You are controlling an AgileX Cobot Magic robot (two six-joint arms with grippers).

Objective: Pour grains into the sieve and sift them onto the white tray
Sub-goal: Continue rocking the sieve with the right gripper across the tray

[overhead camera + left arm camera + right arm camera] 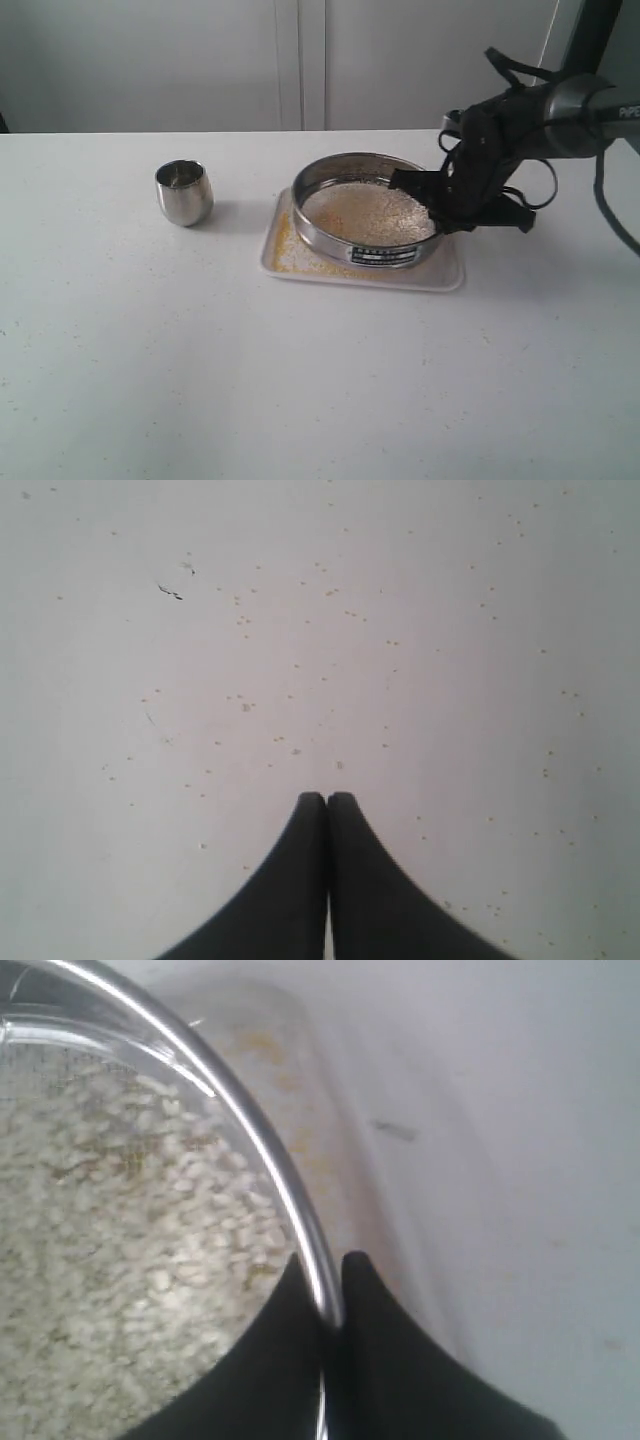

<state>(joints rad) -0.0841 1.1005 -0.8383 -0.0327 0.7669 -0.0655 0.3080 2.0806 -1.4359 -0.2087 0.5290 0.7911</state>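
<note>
The round steel sieve is held just above the white tray, its mesh covered with whitish grains. Fine yellow grains lie on the tray's left part beside the sieve. My right gripper is shut on the sieve's right rim, one finger inside and one outside. In the right wrist view the rim runs between the black fingertips, with grains on the mesh. My left gripper is shut with nothing in it, above bare table dotted with stray grains; it is out of the exterior view.
A small rounded steel cup stands upright on the white table, left of the tray. A pale wall runs behind the table's far edge. The right arm reaches in from the upper right.
</note>
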